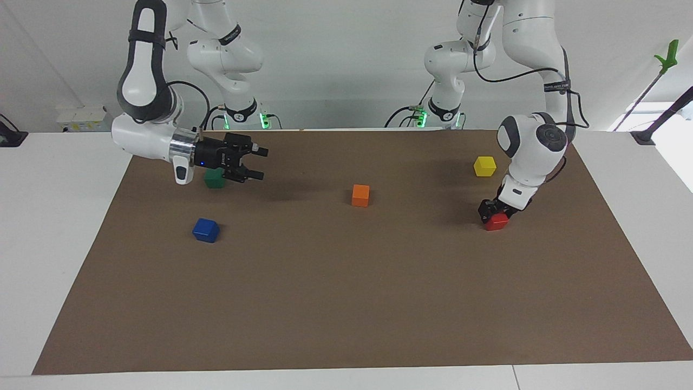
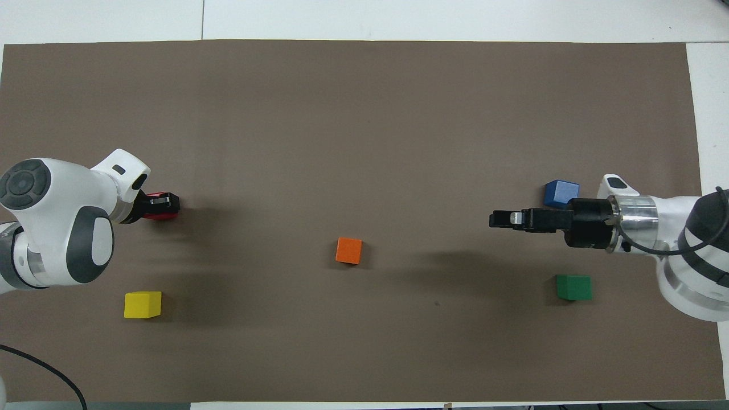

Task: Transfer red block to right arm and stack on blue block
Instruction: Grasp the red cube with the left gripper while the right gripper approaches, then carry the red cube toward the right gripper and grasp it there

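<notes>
The brown paper mat (image 1: 346, 303) covers most of the white table (image 1: 54, 244); 2 white jointed arms work over it. The left gripper (image 1: 491, 211) is down at the left arm's end of the mat, its fingers narrowed around the small glossy bright-red cube (image 1: 496, 221), which sits on the mat, not yet lifted; the yellow cube (image 1: 484, 166) lies nearer to the robots than it. The right gripper (image 1: 255, 162) hangs level over the mat beside the dark green cube (image 1: 214, 178), fingers spread wide and empty, pointing toward the orange cube (image 1: 360, 195) at mid-table. The handover likely turns on this: both grippers are well apart, with the orange cube between. The deep-blue cube (image 1: 206, 229) lies farther from the robots than the green one. Count: 2 arms, 5 cubes, 1 of each colour.
</notes>
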Tool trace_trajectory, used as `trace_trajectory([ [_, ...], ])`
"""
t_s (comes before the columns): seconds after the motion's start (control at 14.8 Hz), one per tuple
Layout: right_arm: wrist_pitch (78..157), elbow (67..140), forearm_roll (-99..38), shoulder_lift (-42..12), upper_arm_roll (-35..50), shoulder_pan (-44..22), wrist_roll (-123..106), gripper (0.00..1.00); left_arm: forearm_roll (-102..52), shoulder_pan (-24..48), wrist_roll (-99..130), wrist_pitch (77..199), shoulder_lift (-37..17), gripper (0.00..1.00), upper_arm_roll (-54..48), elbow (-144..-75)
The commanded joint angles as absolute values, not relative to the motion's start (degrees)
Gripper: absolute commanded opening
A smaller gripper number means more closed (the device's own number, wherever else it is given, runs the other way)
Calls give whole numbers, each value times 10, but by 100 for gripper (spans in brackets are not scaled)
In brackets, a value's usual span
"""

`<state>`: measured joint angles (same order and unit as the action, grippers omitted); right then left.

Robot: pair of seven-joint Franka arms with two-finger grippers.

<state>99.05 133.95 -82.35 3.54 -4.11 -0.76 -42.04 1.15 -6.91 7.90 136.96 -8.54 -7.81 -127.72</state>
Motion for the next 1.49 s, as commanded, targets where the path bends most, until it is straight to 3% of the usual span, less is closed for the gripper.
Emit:
trace_trajectory([
  [0.0, 990, 1389, -940, 50, -42, -64, -477, 100, 11, -62, 161, 1323, -77, 0, -83, -1259],
  [0.2, 939, 1400, -1067, 12, -42, -124, -539, 100, -20, -41, 262, 1161, -62, 0, -91, -1159],
  [0.34, 862, 1396, -1126, -38, -41, -146, -570, 100, -56, -33, 291, 1037, -49, 0, -91, -1074],
  [0.54, 790, 1399, -1185, -62, -39, -174, -567, 100, -113, -32, 371, 924, 16, 0, -112, -1021],
  [0.75, 678, 1398, -1258, -113, -39, -201, -562, 100, -177, -32, 533, 901, 68, 0, -157, -1019],
  [1.08, 565, 1398, -1282, -167, -33, -204, -548, 100, -268, -32, 833, 918, 93, 0, -256, -991],
  [1.42, 531, 1397, -1340, -188, 12, -205, -543, 100, -311, -7, 1067, 1038, 114, 0, -293, -1036],
])
